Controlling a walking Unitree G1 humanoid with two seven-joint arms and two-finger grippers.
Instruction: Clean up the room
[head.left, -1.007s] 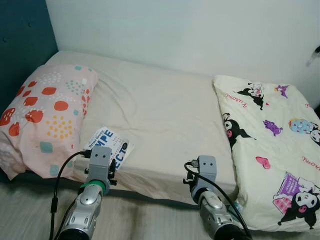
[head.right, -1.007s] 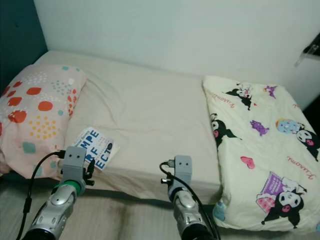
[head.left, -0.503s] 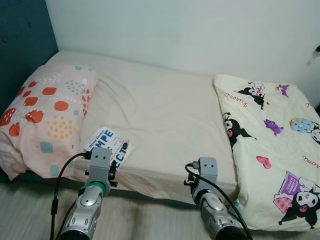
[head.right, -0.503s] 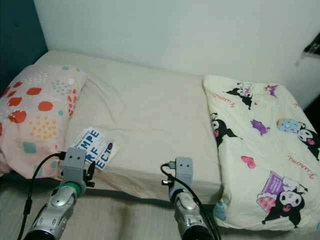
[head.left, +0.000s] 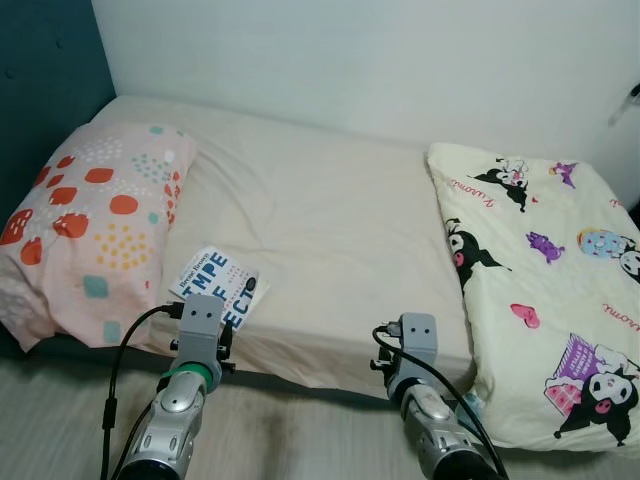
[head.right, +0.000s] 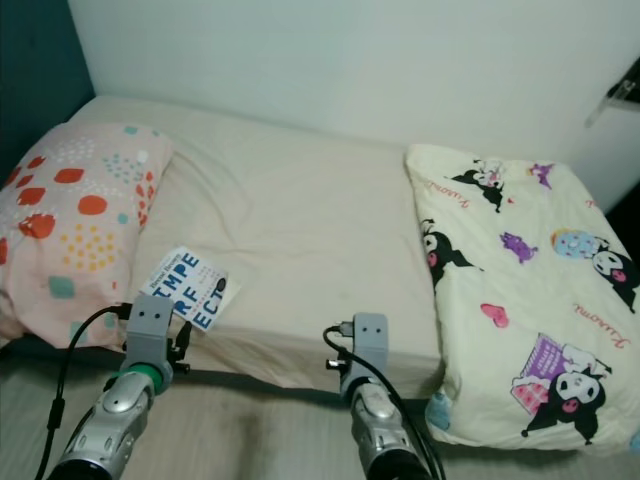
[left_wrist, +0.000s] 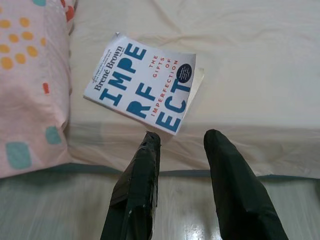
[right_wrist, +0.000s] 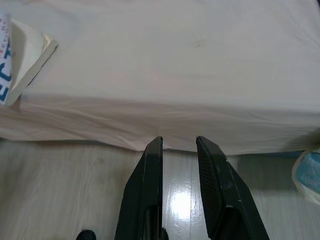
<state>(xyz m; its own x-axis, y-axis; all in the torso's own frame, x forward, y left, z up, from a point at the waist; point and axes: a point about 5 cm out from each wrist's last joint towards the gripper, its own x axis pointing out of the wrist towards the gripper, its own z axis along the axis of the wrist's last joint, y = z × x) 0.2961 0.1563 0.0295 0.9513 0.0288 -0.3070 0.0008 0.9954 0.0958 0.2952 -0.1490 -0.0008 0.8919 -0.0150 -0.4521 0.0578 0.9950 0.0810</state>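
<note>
One book (head.left: 218, 286) lies flat on the bed (head.left: 330, 230), close to the near edge at about seven o'clock from the bed's middle. Its cover is white with large blue letters, smaller red words running between them and a dark round badge near one corner; the author's name runs along one side. The cream page block shows along one edge, and the book sits tilted, one corner pointing toward the bed's near edge.

At nine o'clock from the book, just beside it, is a pink pillow (head.left: 90, 225) with red, orange and teal spots. A cream blanket (head.left: 545, 290) printed with cartoon figures covers the bed's far side at three o'clock and hangs over the near edge. Between pillow and blanket the beige sheet lies bare up to the white wall (head.left: 400, 60).

The left gripper (left_wrist: 179, 142) hovers over the floor (right_wrist: 65, 190) just short of the bed's edge, its fingers (left_wrist: 142, 175) spread apart and grasping nothing, the book's near corner just beyond their tips. The right gripper (right_wrist: 178, 142) hangs at the bed's edge further toward three o'clock, fingers parted slightly and holding nothing, with glossy pale floorboards beneath.
</note>
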